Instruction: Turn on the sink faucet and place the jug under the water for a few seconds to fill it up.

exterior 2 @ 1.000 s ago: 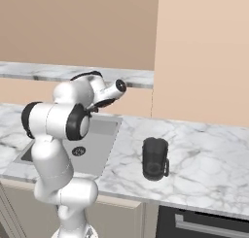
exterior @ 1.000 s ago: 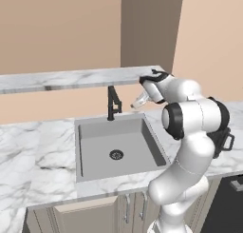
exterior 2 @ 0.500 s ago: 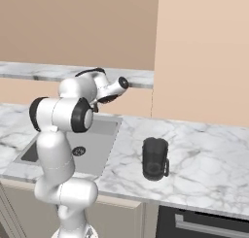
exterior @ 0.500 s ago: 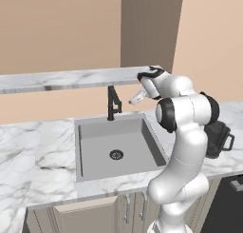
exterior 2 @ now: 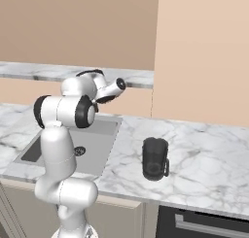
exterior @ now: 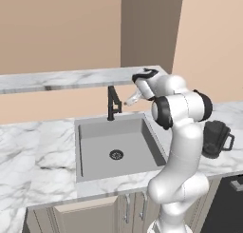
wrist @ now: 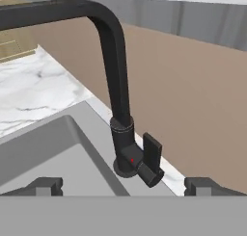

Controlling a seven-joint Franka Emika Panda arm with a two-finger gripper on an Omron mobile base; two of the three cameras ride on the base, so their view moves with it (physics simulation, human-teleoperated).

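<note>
The slim black sink faucet (exterior: 112,102) stands at the back rim of the grey sink (exterior: 95,149), and no water runs from it. My gripper (exterior: 127,103) hovers just right of the faucet, open and empty. In the hand view the faucet (wrist: 118,85) rises straight ahead, its small side lever (wrist: 152,156) low on the right, between and beyond my spread fingertips (wrist: 46,186); my gripper (wrist: 124,187) touches nothing. The dark jug (exterior: 214,139) stands upright on the counter right of the sink, its handle to the right, also seen as the jug (exterior 2: 154,158).
A marble ledge (exterior: 71,79) runs along the wall just above the faucet. White marble counter (exterior 2: 204,159) spreads around the sink. A dark oven front (exterior 2: 204,225) sits below the counter on the right.
The arm's elbow has swung in and up over the sink's right edge. The hand has edged slightly toward the faucet. The jaws stay open and the jug has not moved.
</note>
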